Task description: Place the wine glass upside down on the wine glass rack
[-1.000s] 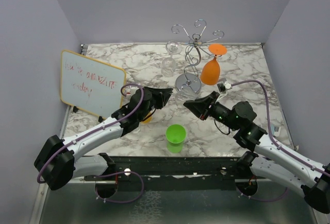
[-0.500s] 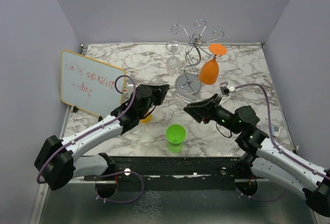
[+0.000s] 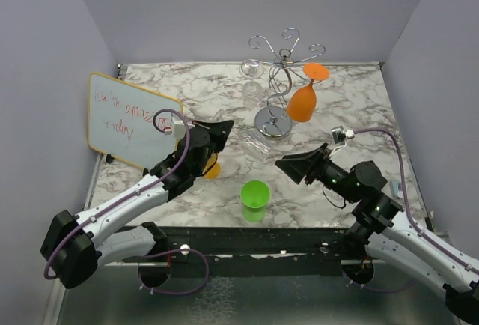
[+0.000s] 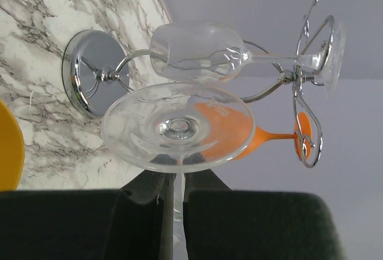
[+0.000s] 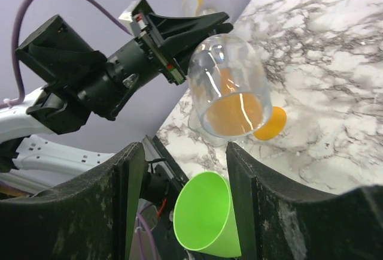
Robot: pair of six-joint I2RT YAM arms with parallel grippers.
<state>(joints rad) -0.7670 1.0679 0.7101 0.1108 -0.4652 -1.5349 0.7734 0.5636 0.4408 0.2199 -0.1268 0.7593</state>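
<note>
The clear wine glass (image 5: 230,83) was in the left pincer (image 4: 175,182), whose fingers were clenched on the thin stem. It hung in the air above the marble table (image 3: 187,93), tilted rather than inverted, its bowl pointing away from the arm toward the right pincer, near the wine glass rack (image 3: 271,121) but apart. The right pincer (image 3: 283,166) was released, its fingers spread with nothing between them, facing the glass from the other side.

The glass was probably light, rigid and brittle, with a smooth, slippery surface. The stem looked like the sensible hold, since a two-finger grip would slide off the round bowl. The stem was also the weakest part, so a modest squeeze seemed wiser than a hard one. The foot would need to stay free to slide into one of the curled wire arms. Chrome against glass might chip on a knock.

By count:
- three wine glasses: the held one, a second clear glass (image 4: 197,51) and an orange wine glass (image 3: 302,105), both of these hung upside down
- one rack
- one green cup (image 3: 255,196)
- one whiteboard (image 3: 133,119)
</note>
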